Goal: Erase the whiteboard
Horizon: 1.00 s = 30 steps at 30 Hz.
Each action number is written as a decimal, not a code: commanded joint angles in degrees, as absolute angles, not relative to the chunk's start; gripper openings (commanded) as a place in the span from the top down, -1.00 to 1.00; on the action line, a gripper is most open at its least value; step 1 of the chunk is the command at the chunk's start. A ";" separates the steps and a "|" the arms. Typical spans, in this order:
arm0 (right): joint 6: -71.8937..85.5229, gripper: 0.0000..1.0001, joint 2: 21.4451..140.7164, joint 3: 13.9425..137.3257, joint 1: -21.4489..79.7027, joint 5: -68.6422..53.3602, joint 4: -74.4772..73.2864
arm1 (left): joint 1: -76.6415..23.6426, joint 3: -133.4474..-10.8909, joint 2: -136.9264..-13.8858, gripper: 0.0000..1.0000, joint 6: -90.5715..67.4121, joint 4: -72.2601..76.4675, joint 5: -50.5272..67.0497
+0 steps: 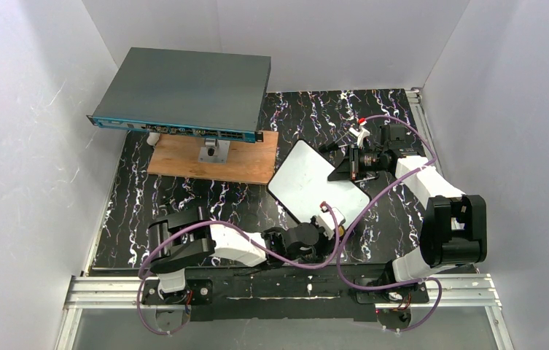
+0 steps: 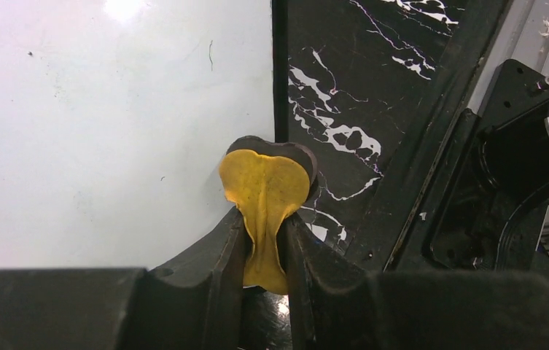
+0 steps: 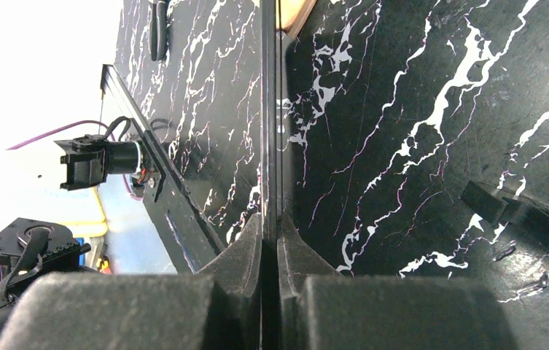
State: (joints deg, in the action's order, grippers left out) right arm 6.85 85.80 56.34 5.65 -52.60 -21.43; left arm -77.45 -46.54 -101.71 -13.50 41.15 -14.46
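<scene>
Much of the whiteboard [image 1: 311, 179] is cut off in the left wrist view, where only a white field with one short green stroke [image 2: 211, 55] is shown. From above no writing can be made out. In the right wrist view the board is seen only edge-on, as a thin dark line. Its near corner is covered from above by the left gripper [image 2: 265, 217], and of its black stand [image 1: 340, 172] only a dark wedge at the right edge can be seen. The plank [image 1: 184, 162] is partly hidden under the grey box [image 1: 184, 87].

One whiteboard, one box, one plank and one yellow pad [image 2: 264, 186] are counted, with two arms and two grippers.

The whiteboard is set near the middle of the table [image 1: 133, 211], turned at an angle, right of the plank and between the two grippers.

The left arm [image 1: 235, 244] is laid low and stretched to the right along the near edge. Its fingers [image 2: 220, 270] are pinched on the pad, whose dark-backed end is spread out beyond the tips at the board's right edge. Whether the pad is touching the board cannot be told.

The right arm [image 1: 446, 226] is bent back over the table towards the board's far right edge. The right gripper [image 3: 270, 226] is clamped on the board's thin edge, with the fingers [image 3: 242, 255] pressed almost together.
</scene>
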 commanded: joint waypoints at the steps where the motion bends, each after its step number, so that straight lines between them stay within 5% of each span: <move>1: 12.13 0.97 83.16 56.57 5.27 -59.13 -19.00 | -76.83 -45.88 -100.00 1.00 -14.56 38.93 -20.80; 14: 12.13 0.97 83.40 56.48 5.19 -59.63 -18.83 | -70.18 -42.61 -97.72 1.00 -16.23 36.78 -26.30; 30: 13.05 0.97 84.20 56.26 5.02 -59.99 -18.23 | -77.91 -45.65 -103.53 1.00 -14.07 47.61 -20.81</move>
State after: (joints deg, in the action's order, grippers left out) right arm 7.73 85.73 55.90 4.89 -53.39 -17.85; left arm -77.34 -44.73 -103.15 -14.11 44.18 -21.17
